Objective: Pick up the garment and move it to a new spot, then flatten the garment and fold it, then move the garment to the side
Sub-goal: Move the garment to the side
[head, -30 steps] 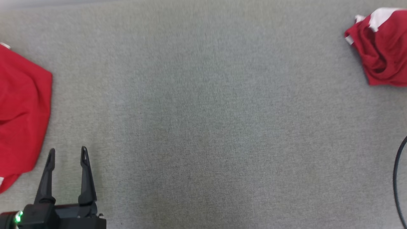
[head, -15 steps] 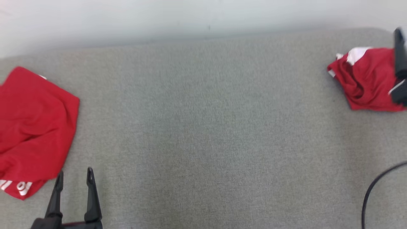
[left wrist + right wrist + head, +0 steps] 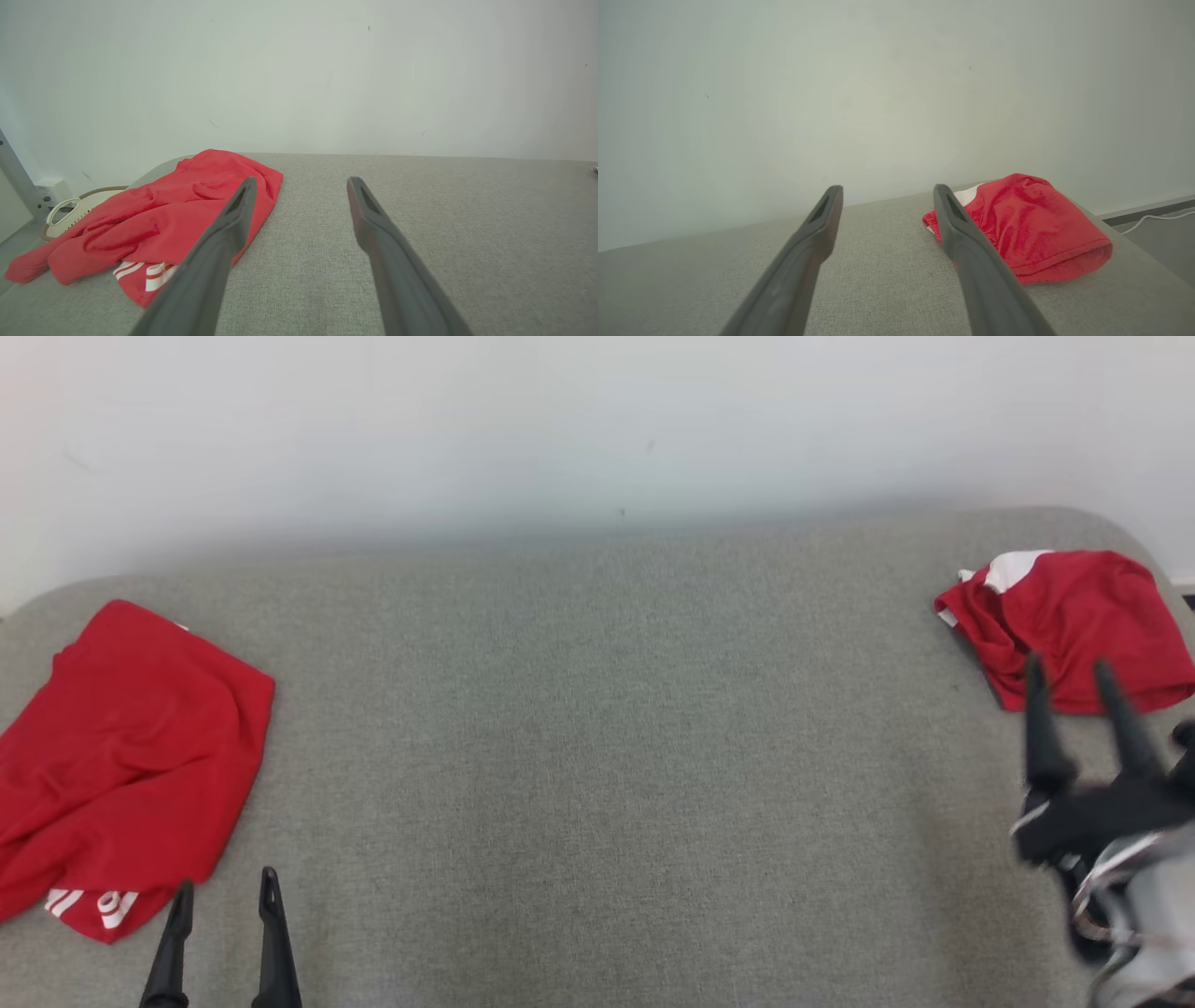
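You have two red garments and both grippers spread wide, empty.
The left garment lies crumpled at the counter's left end, with your left gripper just beside its near corner. The right garment is bunched at the far right, and your right gripper hovers near it.

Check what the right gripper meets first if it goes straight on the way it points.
Probably the wall, passing over the crumpled red garment: the right gripper is open, one finger lined up with its near edge, while the gap aims just beside it toward the wall. Depth is unclear.
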Available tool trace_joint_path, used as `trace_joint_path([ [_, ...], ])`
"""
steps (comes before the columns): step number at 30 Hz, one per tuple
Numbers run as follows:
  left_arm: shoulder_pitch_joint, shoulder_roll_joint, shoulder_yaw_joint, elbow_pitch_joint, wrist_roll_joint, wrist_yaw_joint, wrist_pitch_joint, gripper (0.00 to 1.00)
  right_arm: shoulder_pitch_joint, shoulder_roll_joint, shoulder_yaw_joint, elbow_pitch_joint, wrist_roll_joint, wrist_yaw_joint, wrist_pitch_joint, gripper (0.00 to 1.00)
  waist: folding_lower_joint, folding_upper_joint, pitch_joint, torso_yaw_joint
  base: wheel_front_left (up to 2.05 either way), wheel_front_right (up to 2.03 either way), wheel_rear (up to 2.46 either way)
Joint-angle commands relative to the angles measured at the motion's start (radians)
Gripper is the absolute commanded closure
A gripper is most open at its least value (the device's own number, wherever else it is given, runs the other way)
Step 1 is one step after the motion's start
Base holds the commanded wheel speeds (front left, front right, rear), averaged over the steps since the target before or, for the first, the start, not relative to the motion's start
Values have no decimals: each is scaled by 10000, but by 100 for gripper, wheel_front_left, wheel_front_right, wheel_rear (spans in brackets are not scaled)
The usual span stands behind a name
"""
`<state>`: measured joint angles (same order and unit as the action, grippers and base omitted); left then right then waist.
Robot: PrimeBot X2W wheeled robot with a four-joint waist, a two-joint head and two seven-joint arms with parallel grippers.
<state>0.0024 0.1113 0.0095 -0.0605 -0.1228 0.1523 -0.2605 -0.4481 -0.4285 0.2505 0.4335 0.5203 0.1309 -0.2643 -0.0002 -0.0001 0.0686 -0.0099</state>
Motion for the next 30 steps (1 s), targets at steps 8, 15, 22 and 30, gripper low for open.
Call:
trace_joint_path([
  [8, 396, -37, -27, 222, 49, -117, -43, 0, 2166, 1561, -927, -1212, -1300, -2, -22, 0, 2, 1, -658, 169, 0, 0, 0],
  [15, 472, 15, -92, 551, 120, -152, -44, 0, 3387, 2232, -1160, -2023, -2264, -2, -22, 0, 2, 1, -850, 377, 0, 0, 0],
  [22, 475, 108, -227, 857, 176, -260, -44, 0, 4249, 2863, -1121, -2495, -3112, -2, 135, 0, 2, 1, -1033, 508, 0, 0, 0],
  [30, 478, 174, -325, 1104, 181, -325, -44, 0, 4627, 3258, -1105, -2699, -3450, -2, 422, 0, 2, 1, -1189, 451, 0, 0, 0],
])
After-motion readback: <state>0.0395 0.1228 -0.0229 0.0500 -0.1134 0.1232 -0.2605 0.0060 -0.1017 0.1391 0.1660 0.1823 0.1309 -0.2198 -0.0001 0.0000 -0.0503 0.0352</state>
